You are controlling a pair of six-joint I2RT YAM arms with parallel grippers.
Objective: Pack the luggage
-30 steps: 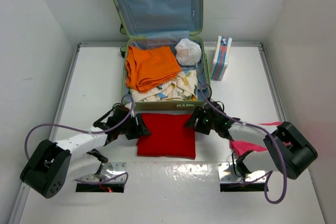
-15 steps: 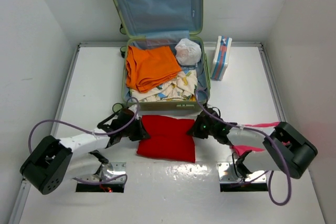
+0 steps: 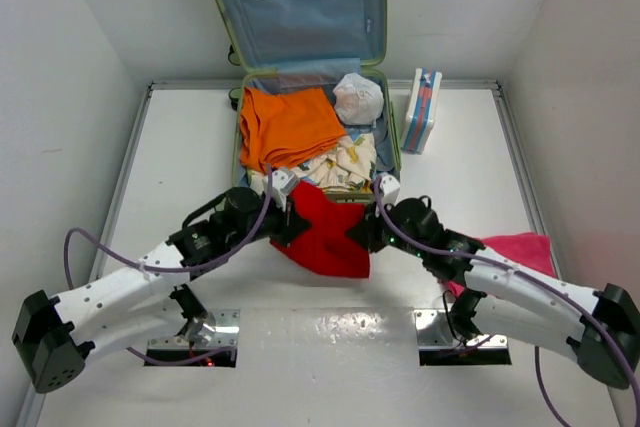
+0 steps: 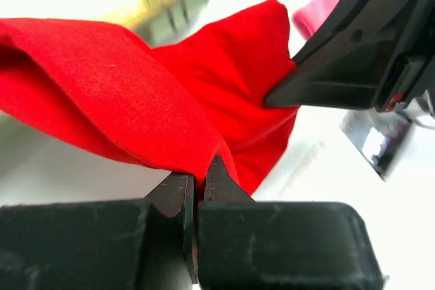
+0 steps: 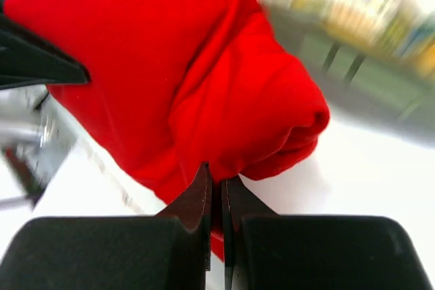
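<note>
The light-green luggage (image 3: 393, 137) lies open at the back of the table with its blue-lined lid upright. Inside it are an orange garment (image 3: 288, 125), a patterned cloth (image 3: 335, 169) and a white bag (image 3: 357, 99). A red cloth (image 3: 326, 227) hangs lifted off the table just in front of the luggage. My left gripper (image 3: 288, 219) is shut on its left edge (image 4: 204, 157). My right gripper (image 3: 366, 231) is shut on its right edge (image 5: 224, 161). The cloth sags between them.
A white box with blue and red stripes (image 3: 423, 109) stands right of the luggage. A pink cloth (image 3: 516, 249) lies on the table at the right, partly under my right arm. Two metal base plates (image 3: 214, 329) sit at the near edge.
Both grippers closed on the red cloth's side edges, then lifted it off the table and carried it toward the luggage. Both arms stretched forward.
</note>
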